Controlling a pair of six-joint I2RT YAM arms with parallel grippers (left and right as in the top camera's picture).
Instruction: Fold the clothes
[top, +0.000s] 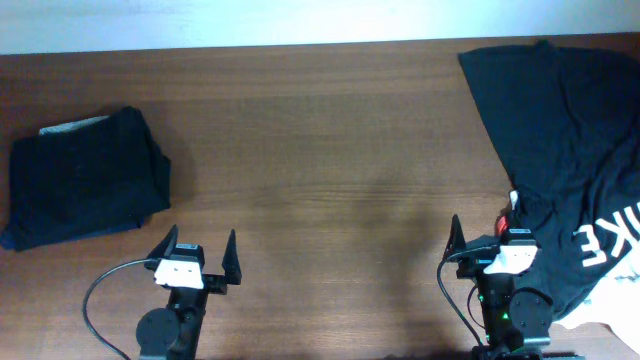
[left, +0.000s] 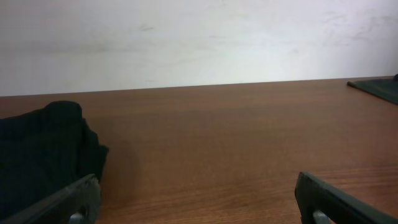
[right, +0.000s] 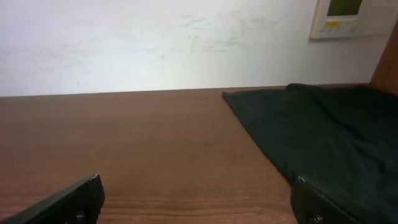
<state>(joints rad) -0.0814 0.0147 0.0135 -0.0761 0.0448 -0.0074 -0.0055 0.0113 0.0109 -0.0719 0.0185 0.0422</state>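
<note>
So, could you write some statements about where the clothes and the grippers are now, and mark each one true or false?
1. A folded dark garment lies at the left side of the table. True.
2. The left gripper holds that garment. False: it is open and empty, apart from the garment.
3. The black T-shirt with white lettering lies at the right side of the table. True.
4. The black T-shirt is already folded into a neat stack. False: it lies spread out, not folded.
5. The right gripper is open and holds nothing. True.
</note>
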